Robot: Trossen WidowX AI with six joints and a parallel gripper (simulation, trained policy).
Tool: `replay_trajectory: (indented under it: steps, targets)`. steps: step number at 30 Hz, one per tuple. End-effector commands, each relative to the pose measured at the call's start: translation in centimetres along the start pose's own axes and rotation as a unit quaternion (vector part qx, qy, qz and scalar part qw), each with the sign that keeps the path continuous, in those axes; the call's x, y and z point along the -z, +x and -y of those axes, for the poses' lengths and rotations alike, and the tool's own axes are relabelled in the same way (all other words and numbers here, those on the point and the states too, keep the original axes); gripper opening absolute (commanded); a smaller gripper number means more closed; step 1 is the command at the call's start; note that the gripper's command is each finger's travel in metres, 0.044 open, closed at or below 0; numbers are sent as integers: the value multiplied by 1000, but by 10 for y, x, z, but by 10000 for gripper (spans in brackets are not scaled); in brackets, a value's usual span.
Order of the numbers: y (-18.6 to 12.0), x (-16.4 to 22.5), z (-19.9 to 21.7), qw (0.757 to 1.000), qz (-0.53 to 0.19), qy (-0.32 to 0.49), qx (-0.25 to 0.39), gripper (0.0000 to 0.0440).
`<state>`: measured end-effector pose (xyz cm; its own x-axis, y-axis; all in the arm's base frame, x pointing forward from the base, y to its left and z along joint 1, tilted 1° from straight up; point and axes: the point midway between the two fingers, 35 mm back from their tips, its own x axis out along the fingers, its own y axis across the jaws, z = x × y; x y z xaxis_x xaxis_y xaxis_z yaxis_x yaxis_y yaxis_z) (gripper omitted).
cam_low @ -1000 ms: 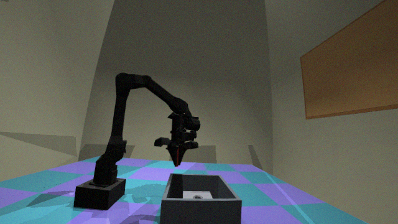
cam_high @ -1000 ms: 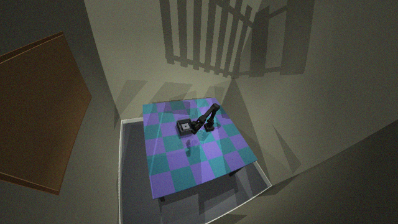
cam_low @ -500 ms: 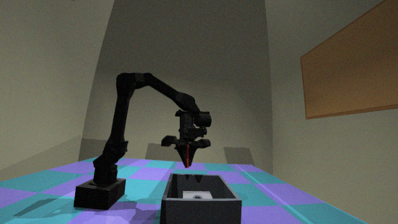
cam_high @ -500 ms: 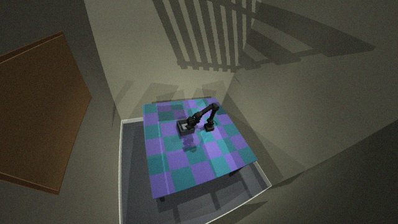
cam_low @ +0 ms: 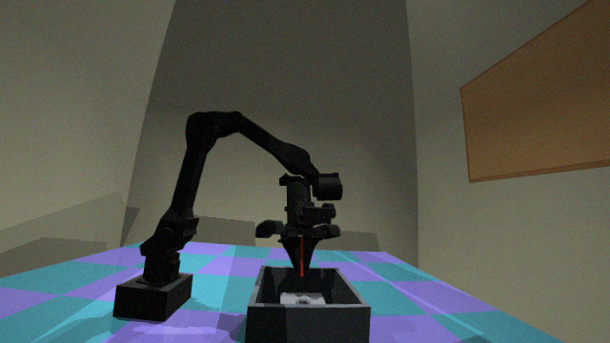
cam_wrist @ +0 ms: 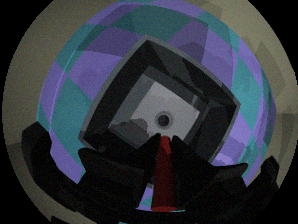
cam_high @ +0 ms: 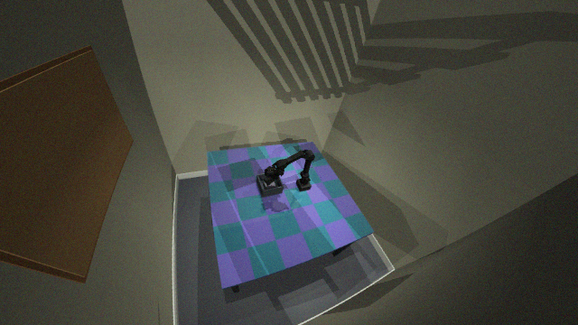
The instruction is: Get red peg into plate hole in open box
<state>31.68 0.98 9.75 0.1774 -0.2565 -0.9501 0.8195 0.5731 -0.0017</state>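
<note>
- The claw is clamped on the red peg, its 2 fingers pressing in from opposite sides.
- The peg stands nearly upright in that grip, with its lower end showing at the fingertips. In the top view it is too small or too hidden to make out.
- Both fingers point down over the open box. In the exterior view the fingertips and the peg's lower end overlap the box's far inner wall; whether they are already below the rim, I cannot tell.
- At the bottom of the box lies the pale plate, with 1 round hole near its middle.
- The hole is uncovered in the wrist view, and the peg is outside it, above the plate. The peg's tip appears just beside the hole there, though exact alignment cannot be judged.
- The box is dark grey, with 4 walls and an open top, and rests on the desk, which is checkered in 2 colours, teal and purple.
- The black arm rises from its base near the box, bends at the top and reaches over to it.
- A brown panel shows well apart from the desk.

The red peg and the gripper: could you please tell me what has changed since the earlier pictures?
The gripper has carried the red peg sideways over the open box, then lower. It stays shut on the peg; the box has not moved.
</note>
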Motion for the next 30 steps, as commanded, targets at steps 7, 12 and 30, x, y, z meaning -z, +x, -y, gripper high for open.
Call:
replay_trajectory:
  steps: [7, 12, 30]
  targets:
    - [32, -15, -1, 999, -28, -38, -7, 0]
    - [47, -11, 1, 997, -49, -62, -8, 20]
    - [54, -37, -22, 992, -89, -83, -29, 415]
